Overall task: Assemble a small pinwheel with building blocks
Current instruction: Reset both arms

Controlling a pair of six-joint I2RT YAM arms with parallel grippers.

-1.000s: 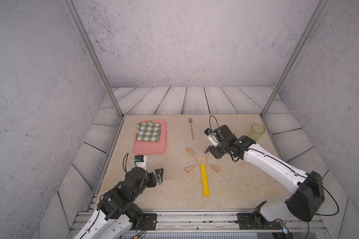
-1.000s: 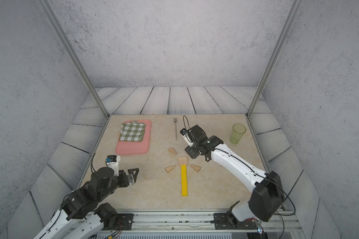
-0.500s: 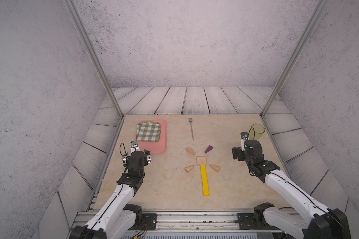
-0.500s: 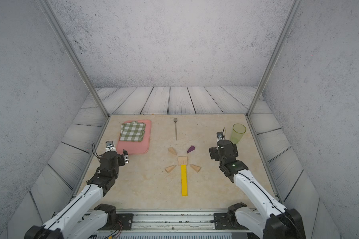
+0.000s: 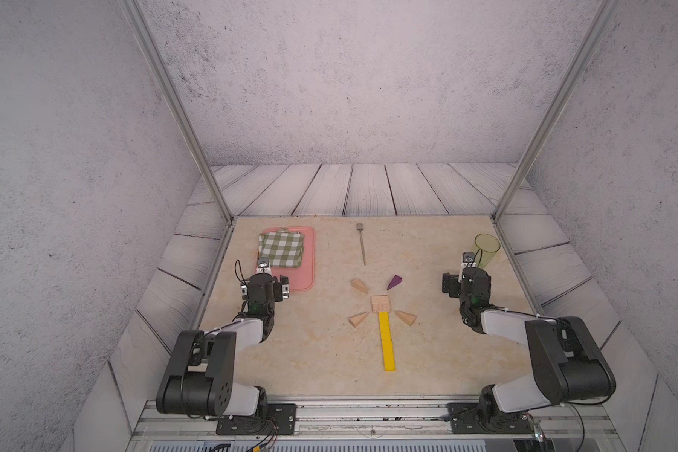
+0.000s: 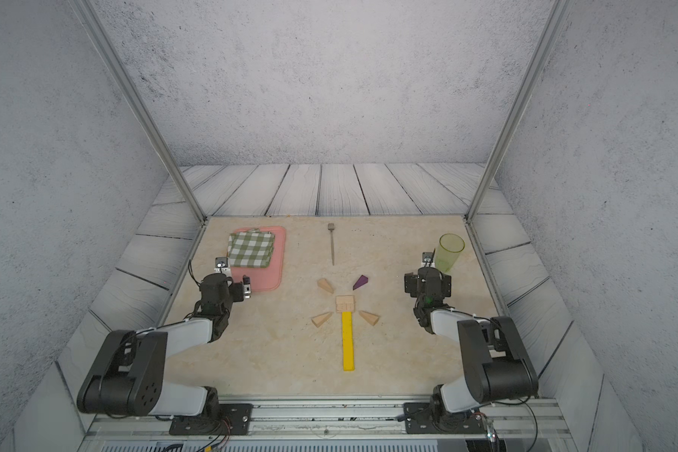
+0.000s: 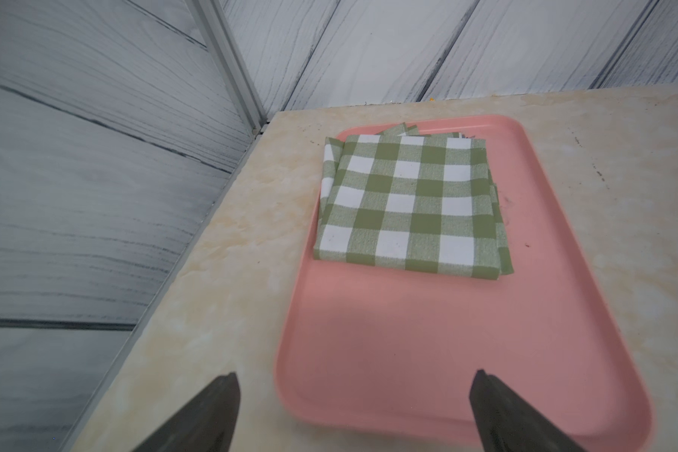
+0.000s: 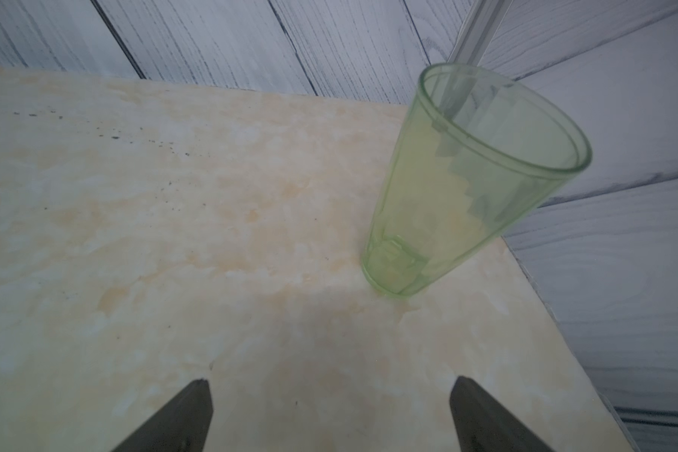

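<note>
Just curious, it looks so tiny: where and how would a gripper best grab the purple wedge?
Likely from straight above, with the jaws across the purple wedge near its thick end, on its two long sides. It lies flat on the table with nothing touching it, and its tip tapers too thin to pinch.

We hold both arms folded close to our base, elbows bent high, forearms stretched forward low over the worktop (image 5: 310, 352). Our left arm (image 5: 247, 328) sits at the left side, our right arm (image 5: 501, 325) at the right, well apart. Both our left claw (image 7: 355, 375) and right claw (image 8: 331, 379) point forward, jaws spread wide.
</note>
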